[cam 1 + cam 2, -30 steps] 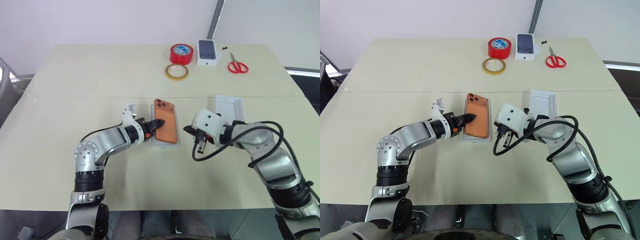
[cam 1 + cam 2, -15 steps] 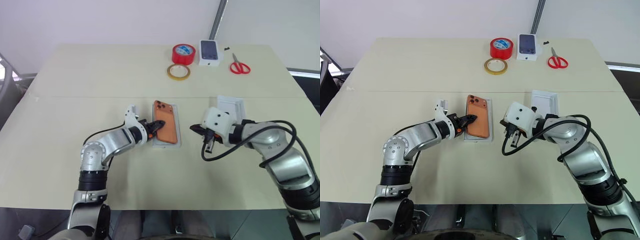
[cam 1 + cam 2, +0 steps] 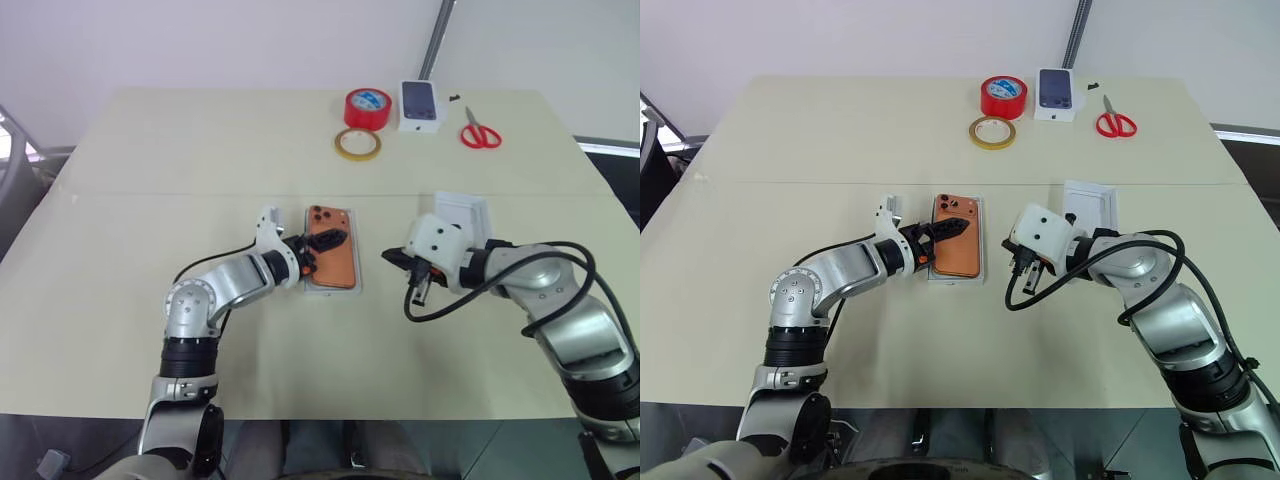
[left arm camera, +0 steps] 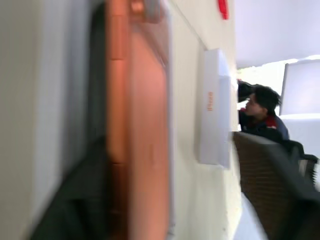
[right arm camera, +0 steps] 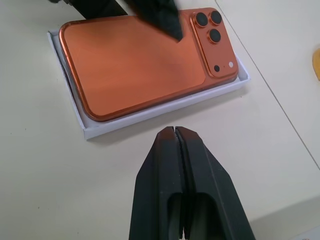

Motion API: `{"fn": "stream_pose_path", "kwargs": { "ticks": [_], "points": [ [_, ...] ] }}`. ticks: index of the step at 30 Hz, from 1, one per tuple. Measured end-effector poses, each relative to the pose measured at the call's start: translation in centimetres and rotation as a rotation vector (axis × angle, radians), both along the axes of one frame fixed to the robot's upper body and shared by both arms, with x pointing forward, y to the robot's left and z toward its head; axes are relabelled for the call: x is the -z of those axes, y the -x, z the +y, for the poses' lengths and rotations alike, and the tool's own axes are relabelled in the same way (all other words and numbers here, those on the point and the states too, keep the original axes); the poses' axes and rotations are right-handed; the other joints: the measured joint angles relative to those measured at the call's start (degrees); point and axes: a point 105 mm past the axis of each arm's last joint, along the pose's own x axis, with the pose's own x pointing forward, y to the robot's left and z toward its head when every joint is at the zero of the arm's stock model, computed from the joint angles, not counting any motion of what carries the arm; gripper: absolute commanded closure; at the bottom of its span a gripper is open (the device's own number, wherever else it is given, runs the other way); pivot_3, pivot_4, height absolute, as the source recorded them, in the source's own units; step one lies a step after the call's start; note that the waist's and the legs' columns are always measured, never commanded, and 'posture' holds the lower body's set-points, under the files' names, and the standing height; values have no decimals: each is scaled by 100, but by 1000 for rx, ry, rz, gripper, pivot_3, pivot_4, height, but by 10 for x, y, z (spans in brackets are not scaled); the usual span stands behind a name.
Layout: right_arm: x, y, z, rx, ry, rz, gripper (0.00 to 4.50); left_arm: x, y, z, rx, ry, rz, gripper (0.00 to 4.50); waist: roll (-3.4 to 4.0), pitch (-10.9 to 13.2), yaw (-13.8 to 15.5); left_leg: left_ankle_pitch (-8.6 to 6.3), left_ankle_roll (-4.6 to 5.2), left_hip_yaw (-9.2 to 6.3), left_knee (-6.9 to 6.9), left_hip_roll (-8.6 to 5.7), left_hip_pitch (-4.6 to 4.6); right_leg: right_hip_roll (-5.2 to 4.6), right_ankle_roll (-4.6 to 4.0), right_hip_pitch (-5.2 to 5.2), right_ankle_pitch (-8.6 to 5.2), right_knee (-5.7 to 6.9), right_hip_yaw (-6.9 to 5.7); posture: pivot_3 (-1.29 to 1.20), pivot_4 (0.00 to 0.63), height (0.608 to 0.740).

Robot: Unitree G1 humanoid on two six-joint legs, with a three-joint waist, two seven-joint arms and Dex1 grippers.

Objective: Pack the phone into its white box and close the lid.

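Our left gripper (image 3: 322, 247) has its two black fingers spread apart over the left edge of the phone (image 3: 333, 258). One finger reaches across the orange back near the camera end, the other sits lower by the box's left side; we cannot tell whether either finger is touching the phone. Nothing is clamped between them. Our right gripper (image 5: 175, 131) is shut, its fingers pressed flat together with nothing between them. It hangs just beside the right long side of the white box (image 5: 102, 128), apart from it and touching nothing.

The phone lies back-up inside the white box, in the middle of the table (image 3: 200, 160), with the box's white rim showing around it. In the right wrist view one long edge seems to ride a little over the rim rather than sitting fully down, though we cannot be sure. Its long axis runs away from us toward the far side of the table, and its camera cluster is at the far end, on the left corner.

The lid (image 3: 461, 214) rests on the table to the right of the box, behind our right gripper. At the far edge sit a red tape roll (image 3: 366, 107), a yellow tape ring (image 3: 355, 144), a small white box (image 3: 419, 105) and red scissors (image 3: 479, 132).
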Motion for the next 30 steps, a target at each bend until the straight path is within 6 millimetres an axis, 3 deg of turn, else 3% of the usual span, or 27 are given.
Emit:
{"fn": "stream_pose_path", "kwargs": {
  "ticks": [8,13,16,19,23,27,30],
  "points": [
    [-1,-1,-1,4,2,-11,4500,-15,3,27,7,-66,-49,269,0,0,25,1,-2,-3,2,1,0,1,0,0,0,0,0,0,150,740],
    [1,-5,-3,23,3,-13,4500,-32,5,58,10,-215,-153,269,1,2,-2,1,-3,-3,-2,1,2,2,0,0,0,1,0,0,150,740],
    [2,-10,-6,50,11,-8,4500,-26,1,71,-1,-347,-198,1061,2,3,-5,2,-4,-2,-3,1,3,5,-1,0,0,1,0,0,150,740],
    [2,-24,-10,126,22,-6,4500,-13,-8,79,20,-595,-265,2604,5,4,3,5,-5,-1,-7,-3,4,6,-1,-1,0,1,0,0,150,740],
    [12,-34,-9,178,55,16,4500,5,-16,68,89,-747,-348,4432,6,5,19,5,-4,-1,-11,-3,-2,3,-1,-6,-1,-5,0,0,150,740],
    [22,-42,-1,202,82,27,4500,20,-23,51,160,-807,-381,4432,7,6,-5,6,-3,-1,-11,-2,-4,3,-1,-10,-1,-1,0,0,150,740],
    [29,-43,10,188,85,30,4500,20,-27,38,202,-836,-436,4432,7,6,-19,6,-3,0,-11,-1,-4,3,-1,-11,-1,0,1,0,150,740]
  ]
}}
